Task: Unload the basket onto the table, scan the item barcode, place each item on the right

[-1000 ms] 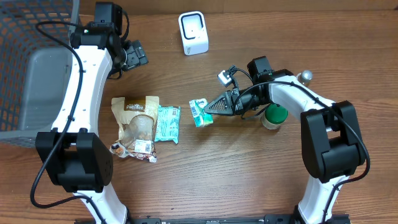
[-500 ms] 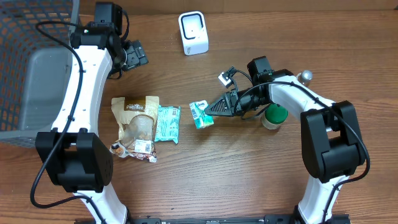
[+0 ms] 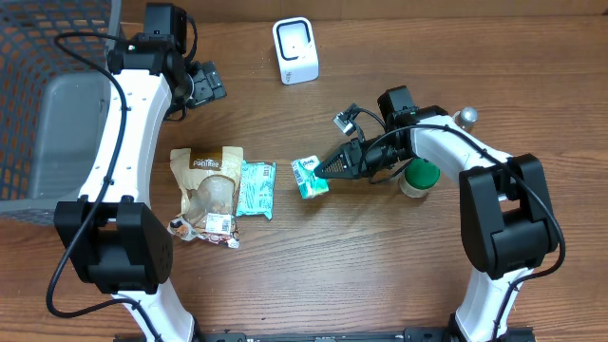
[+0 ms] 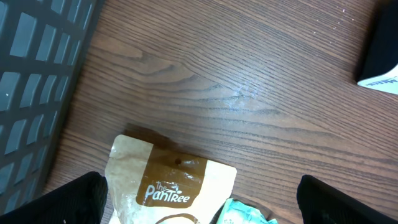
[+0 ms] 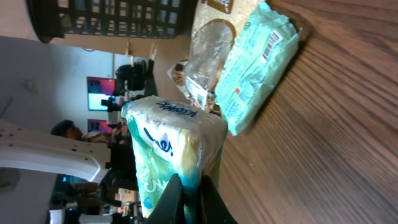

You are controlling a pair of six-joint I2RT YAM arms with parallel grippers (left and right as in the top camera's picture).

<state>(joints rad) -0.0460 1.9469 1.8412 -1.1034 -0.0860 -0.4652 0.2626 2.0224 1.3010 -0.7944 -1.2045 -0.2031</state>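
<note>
Overhead: locate tissue pack [image 3: 309, 177] mid-table, pinched in fully closed right gripper [image 3: 324, 169], well apart from scanner [image 3: 295, 50]; find left gripper [image 3: 207, 84] spread wide, empty. Left wrist: confirm nothing between fingers [image 4: 81, 199]. Right wrist: confirm pinch on pack's edge. Likely step: lowering pack; next, set it down mid-table and release

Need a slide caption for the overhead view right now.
Right gripper holds a teal tissue pack over the table, white scanner at the far edge.
</note>
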